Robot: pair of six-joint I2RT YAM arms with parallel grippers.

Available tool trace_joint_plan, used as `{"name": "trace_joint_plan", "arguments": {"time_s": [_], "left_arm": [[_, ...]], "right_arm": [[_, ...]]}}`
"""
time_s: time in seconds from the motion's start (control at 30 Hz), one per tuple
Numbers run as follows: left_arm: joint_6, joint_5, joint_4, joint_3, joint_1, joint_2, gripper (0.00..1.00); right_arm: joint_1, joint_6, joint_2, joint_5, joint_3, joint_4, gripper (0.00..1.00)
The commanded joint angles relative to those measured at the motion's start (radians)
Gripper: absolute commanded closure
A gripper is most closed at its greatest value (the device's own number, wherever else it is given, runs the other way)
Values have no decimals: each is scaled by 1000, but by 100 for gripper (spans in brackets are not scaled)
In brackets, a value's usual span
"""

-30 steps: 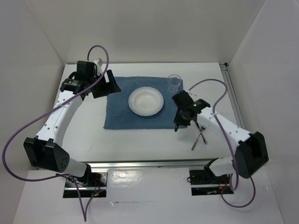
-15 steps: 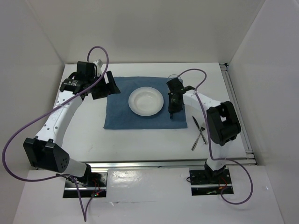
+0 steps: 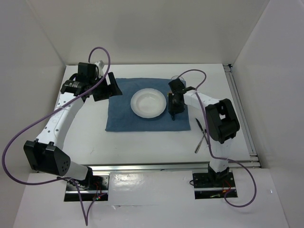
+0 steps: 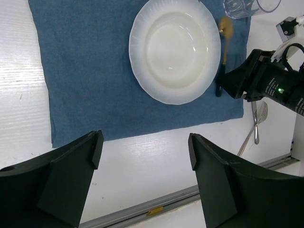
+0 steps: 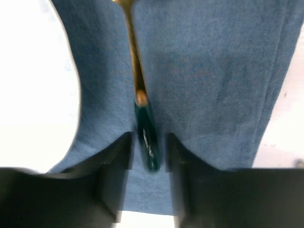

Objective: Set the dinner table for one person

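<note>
On the white dinner table (image 3: pixel 142 142) lies a blue placemat (image 3: pixel 124 116) with a white plate (image 3: pixel 148 102) in its middle. A gold spoon with a dark green handle (image 5: pixel 147 135) lies on the mat (image 5: pixel 213 71) just right of the plate (image 5: pixel 33 85). My right gripper (image 5: pixel 148 149) straddles the handle, open, with a small gap on each side. In the left wrist view the spoon (image 4: pixel 225 28) shows beside the plate (image 4: pixel 175 50). My left gripper (image 4: pixel 145 147) hovers wide open and empty over the mat's left rear (image 3: pixel 107 87).
A clear glass (image 4: pixel 236 8) stands at the mat's far right corner, close behind the right arm (image 3: pixel 176 97). Two more pieces of cutlery (image 3: pixel 203 134) lie crossed on the table right of the mat. A metal rail (image 4: pixel 156 206) runs along the near edge.
The right arm swung from the mat's near right corner to beside the plate. Its jaws have since parted from the spoon handle. The left arm has not moved.
</note>
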Motion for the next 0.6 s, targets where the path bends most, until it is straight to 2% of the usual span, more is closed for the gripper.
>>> {"name": "trace_joint_plan", "arguments": {"time_s": [0.0, 0.13, 0.23, 0.27, 0.37, 0.43, 0.47, 0.57], "left_arm": [[11, -7, 4, 35, -4, -28, 9], [11, 4, 4, 35, -4, -19, 9], [11, 4, 13, 26, -4, -19, 9], [11, 4, 13, 26, -4, -19, 9], [11, 4, 13, 26, -4, -19, 9], [0, 4, 45, 5, -4, -19, 9], [0, 15, 45, 5, -4, -19, 9], [0, 15, 54, 5, -24, -8, 9]], "right_arm": [[-3, -2, -49, 19, 55, -18, 43], [-36, 9, -139, 39, 55, -53, 35], [-93, 32, -247, 50, 0, -79, 35], [-111, 64, -315, 60, -26, -96, 38], [-217, 181, -426, 51, -179, -123, 43], [-306, 254, -523, 7, -328, -154, 43], [-352, 263, -578, -8, -425, -140, 43], [-430, 285, -645, -84, -553, -131, 43]]}}
